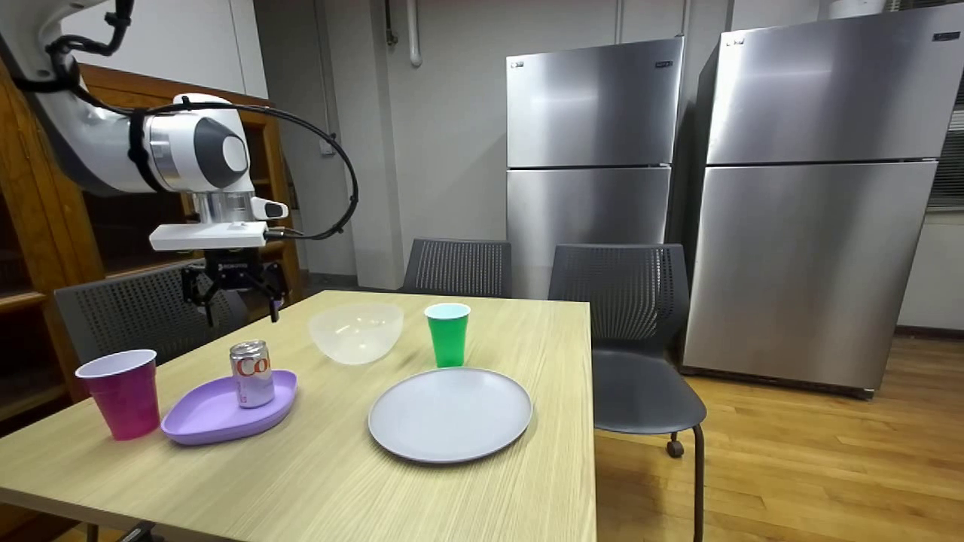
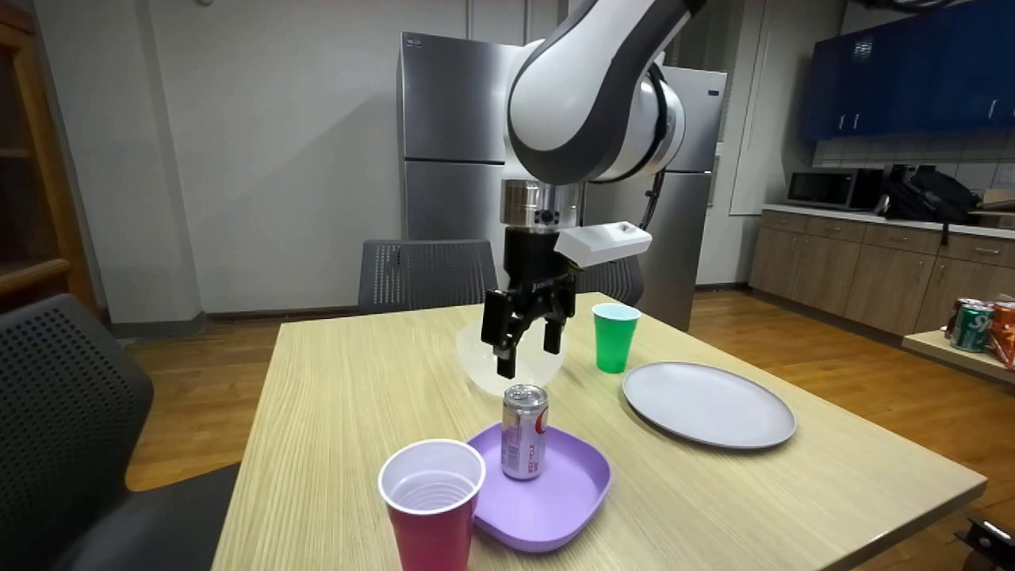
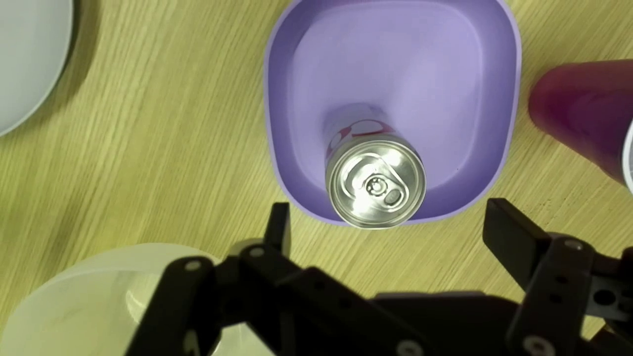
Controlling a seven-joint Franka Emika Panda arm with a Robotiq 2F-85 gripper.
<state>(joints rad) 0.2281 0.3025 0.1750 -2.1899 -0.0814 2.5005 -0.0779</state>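
My gripper (image 1: 241, 312) is open and empty. It hangs above the table, just over and slightly behind a small silver soda can (image 1: 252, 375), without touching it. The can stands upright in a shallow purple plate (image 1: 188, 424), and both also show in an exterior view, the can (image 2: 524, 436) and the plate (image 2: 555, 515). In the wrist view the can's lid (image 3: 376, 185) lies ahead of the gap between my fingers (image 3: 388, 217), near the plate's rim (image 3: 269, 109). A magenta cup (image 1: 124, 395) stands beside the purple plate. A translucent white bowl (image 1: 356, 335) stands behind the can.
A green cup (image 1: 449, 335) stands upright near the bowl. A flat grey plate (image 1: 452, 415) lies in front of it on the wooden table (image 1: 324, 482). Dark chairs (image 1: 617, 301) stand round the table. Two steel fridges (image 1: 806, 263) stand behind. More cans (image 2: 972, 327) sit on a side surface.
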